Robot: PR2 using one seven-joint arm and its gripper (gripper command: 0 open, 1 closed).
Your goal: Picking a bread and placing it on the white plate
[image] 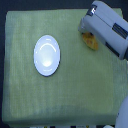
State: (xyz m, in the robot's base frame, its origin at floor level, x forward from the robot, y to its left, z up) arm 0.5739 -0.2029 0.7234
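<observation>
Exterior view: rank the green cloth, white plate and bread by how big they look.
1. green cloth, covers most of the view.
2. white plate.
3. bread, though the arm hides part of it, so its full size is unsure.

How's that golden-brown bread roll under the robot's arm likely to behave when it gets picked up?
The golden-brown bumpy bread roll is probably light and a bit squashy, so a hard pinch might dent it. Its rough crust likely grips well rather than slipping. On the green woven cloth it probably won't roll. The grey gripper covers its top edge, so its full shape is unclear.
</observation>
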